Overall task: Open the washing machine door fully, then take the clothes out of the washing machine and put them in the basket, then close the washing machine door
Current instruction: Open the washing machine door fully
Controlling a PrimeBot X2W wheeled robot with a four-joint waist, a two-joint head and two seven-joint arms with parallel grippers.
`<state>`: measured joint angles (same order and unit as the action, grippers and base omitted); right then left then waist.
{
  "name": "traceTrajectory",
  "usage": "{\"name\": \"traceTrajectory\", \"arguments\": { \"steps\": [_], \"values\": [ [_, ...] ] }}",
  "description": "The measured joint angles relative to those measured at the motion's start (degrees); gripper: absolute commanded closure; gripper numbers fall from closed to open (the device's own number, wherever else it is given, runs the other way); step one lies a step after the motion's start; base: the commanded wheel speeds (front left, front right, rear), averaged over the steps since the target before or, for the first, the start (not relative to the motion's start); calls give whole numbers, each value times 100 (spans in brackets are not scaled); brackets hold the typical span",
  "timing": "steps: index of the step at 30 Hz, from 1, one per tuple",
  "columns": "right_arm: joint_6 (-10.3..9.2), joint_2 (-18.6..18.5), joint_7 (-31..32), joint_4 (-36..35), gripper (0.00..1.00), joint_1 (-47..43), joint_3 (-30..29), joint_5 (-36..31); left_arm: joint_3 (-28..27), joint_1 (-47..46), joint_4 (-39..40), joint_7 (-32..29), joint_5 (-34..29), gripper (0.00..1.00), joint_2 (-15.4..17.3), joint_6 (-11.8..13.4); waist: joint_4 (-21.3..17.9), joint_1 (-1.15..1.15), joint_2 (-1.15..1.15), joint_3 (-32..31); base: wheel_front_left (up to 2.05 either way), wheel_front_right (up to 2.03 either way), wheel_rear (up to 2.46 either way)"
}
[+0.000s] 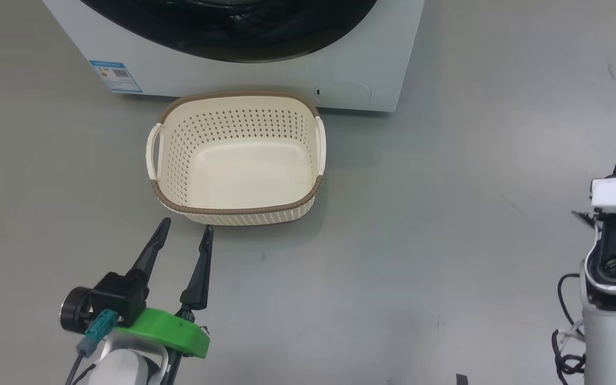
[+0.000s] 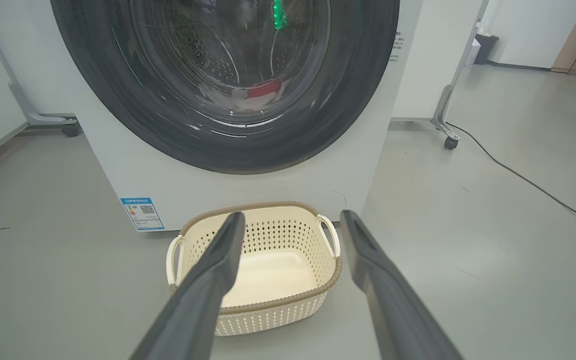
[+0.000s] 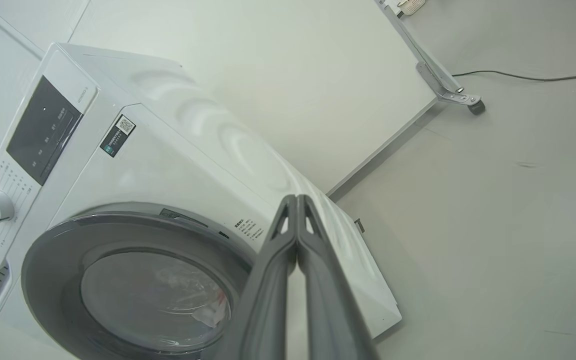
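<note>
Hooking the shut door (image 2: 228, 150) with the right gripper (image 3: 296, 200), pinched closed on nothing, risks slipping off its glossy rim; the left gripper (image 1: 186, 224) gapes empty near the basket (image 1: 236, 209).

A grey floor (image 1: 474, 214) lay bare. A black cable (image 2: 528, 181) ran across it near a white panel's (image 2: 433, 60) caster (image 2: 450, 143). A dark bin (image 2: 486, 49) stood beyond.

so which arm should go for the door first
Probably right: the shut right gripper points toward the edge of the closed washing machine door; the open left gripper sits low by the basket.
</note>
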<state>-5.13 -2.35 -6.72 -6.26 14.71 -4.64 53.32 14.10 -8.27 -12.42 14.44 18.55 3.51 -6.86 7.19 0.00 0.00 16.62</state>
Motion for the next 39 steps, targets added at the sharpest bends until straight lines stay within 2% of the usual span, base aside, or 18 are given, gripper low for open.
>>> {"name": "traceTrajectory", "arguments": {
  "steps": [7, 12, 19, 29, 39],
  "values": [
    [-109, -62, 422, -54, 100, 905, -297, 223, 90, -236, 85, 0, 9, 0, -19, -1, 198, 0, 0, 448, 0, 0, 0],
    [-158, -449, 744, -21, 100, 1598, -302, 104, 91, -439, 152, 0, 70, 0, -31, -2, 336, 0, 0, 777, 0, 0, 0],
    [-168, -689, 1190, 229, 100, 2546, -237, 48, 108, -705, 189, 0, 159, 0, -48, -7, 517, 1, 0, 1217, 0, 0, 0],
    [-211, -586, 1702, 753, 100, 3768, -154, 274, 235, -998, 205, 0, 335, 0, -73, -8, 719, 1, 0, 1723, 0, 0, 0],
    [-212, -407, 2143, 1623, 100, 4785, -320, 644, 365, -1281, 201, 0, 514, 0, -92, -8, 994, 0, 0, 2132, 0, 0, 0]
  ]
}}
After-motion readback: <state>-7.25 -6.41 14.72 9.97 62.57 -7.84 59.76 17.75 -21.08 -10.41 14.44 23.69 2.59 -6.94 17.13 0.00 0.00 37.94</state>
